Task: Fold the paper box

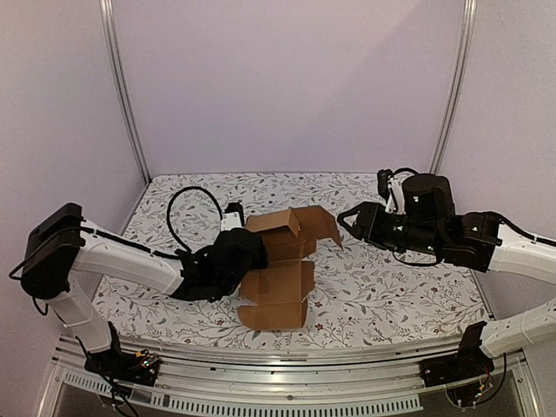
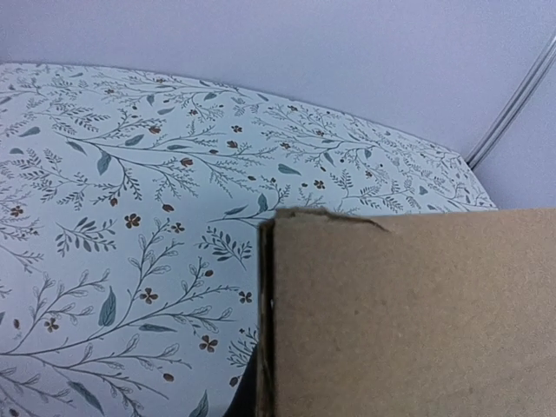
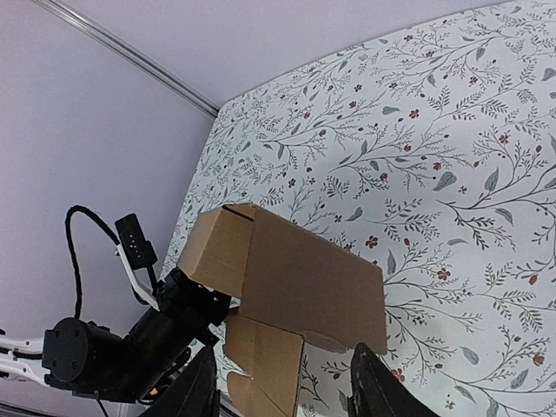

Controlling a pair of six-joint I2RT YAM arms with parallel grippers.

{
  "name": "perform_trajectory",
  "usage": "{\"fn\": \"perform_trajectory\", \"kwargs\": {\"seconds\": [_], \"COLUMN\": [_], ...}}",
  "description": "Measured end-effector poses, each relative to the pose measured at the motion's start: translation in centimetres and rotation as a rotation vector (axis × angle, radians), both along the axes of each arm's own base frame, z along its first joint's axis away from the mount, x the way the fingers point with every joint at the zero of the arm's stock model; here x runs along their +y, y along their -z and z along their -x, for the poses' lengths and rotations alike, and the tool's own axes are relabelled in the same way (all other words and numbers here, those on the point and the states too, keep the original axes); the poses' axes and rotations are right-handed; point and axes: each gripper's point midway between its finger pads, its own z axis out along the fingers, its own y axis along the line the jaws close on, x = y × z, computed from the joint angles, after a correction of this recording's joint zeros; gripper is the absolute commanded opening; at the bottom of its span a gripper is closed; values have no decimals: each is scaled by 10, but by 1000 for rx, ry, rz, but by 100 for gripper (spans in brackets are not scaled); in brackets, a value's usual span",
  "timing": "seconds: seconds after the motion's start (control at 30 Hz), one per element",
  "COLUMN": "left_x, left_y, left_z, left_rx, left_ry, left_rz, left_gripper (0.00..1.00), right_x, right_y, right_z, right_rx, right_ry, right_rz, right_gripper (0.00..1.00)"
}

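The paper box [image 1: 280,280] is held up half-folded over the middle of the flowered table cover [image 1: 391,291], with some flaps standing up. The left gripper [image 1: 236,259] is clenched on its left wall (cardboard hides the fingers in the wrist view). The right gripper [image 1: 344,223] is released, its fingers spread just beside the raised right flap.

paper box [image 1: 282,282]: matt brown cardboard, rough grain | tablecloth [image 1: 391,287]: smooth matt floral print | frame rail [image 1: 287,354]: metal
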Motion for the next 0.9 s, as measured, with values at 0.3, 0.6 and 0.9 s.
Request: {"fn": "perform_trajectory", "kwargs": {"seconds": [0.3, 0.6, 0.9], "left_x": [6, 8, 7], "left_y": [-47, -73, -69], "left_z": [2, 11, 13], "left_rx": [-15, 2, 33], "left_ry": [5, 54, 114], "left_rz": [170, 331, 386], "left_gripper": [0, 0, 0], "right_x": [-39, -28, 20], "right_y": [-4, 3, -7], "right_z": [9, 10, 7], "right_rx": [-53, -41, -15], "right_ry": [78, 54, -68], "right_rz": [7, -66, -237], "right_gripper": [51, 52, 53]}}
